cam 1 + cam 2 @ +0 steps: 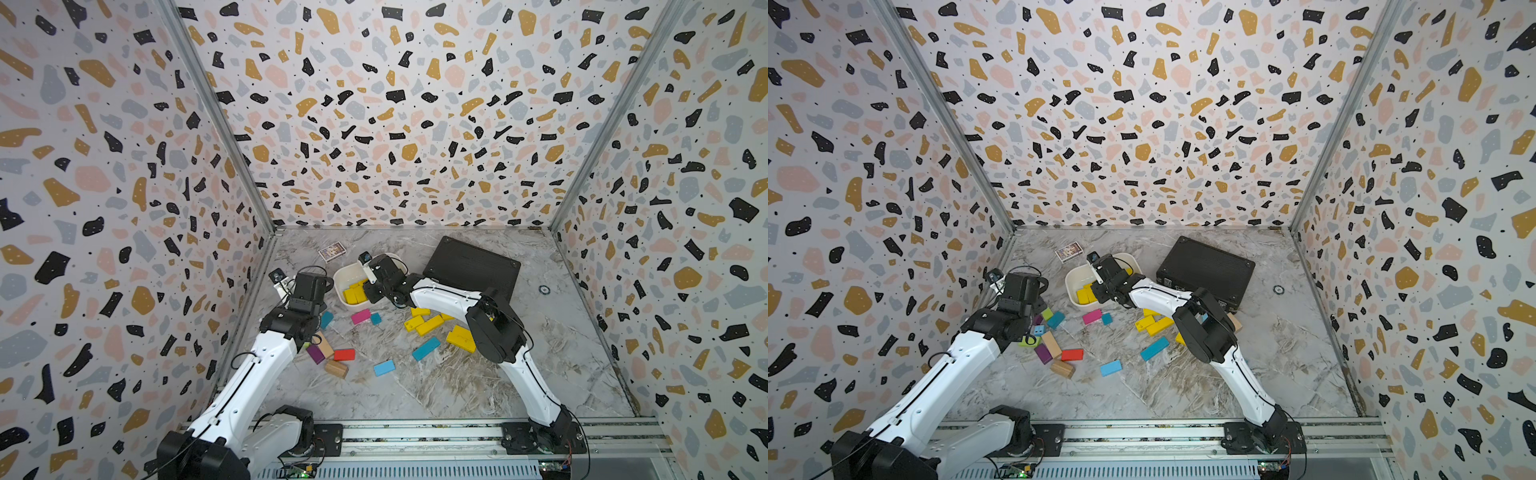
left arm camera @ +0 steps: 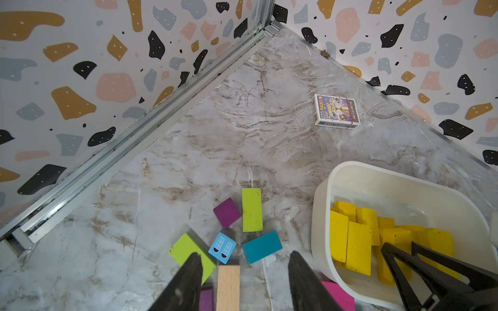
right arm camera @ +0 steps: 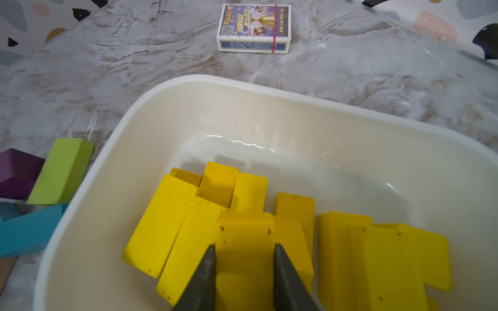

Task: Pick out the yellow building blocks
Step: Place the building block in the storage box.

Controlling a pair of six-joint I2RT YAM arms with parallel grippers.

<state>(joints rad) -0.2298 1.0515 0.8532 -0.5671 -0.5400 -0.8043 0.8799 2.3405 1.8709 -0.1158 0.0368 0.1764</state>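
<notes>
**Jaws: right clamped on a block, left spread and empty**

The right gripper (image 3: 244,258) grasps one yellow block (image 3: 244,231) between its jaws, inside the rim of the white tub (image 3: 188,80). The left gripper (image 2: 245,266) hangs with its jaws apart and nothing between them, above a tan block (image 2: 228,285) and other coloured blocks.

**Progress.** Judged past the midpoint. A pile of yellow blocks (image 3: 161,215) lies in the tub, directly below the right jaws and to both sides of them. A cluster of loose yellow blocks (image 1: 430,325) lies on the table behind the right jaws, partly under that arm, not yet collected.

**Clearance.** Ahead of the right jaws the tub floor is bare up to its far wall, so there is room to release there. The tub's side wall stands just beside the left jaws. A black case (image 1: 473,266) lies on the far side of the right jaws from the left gripper.
</notes>
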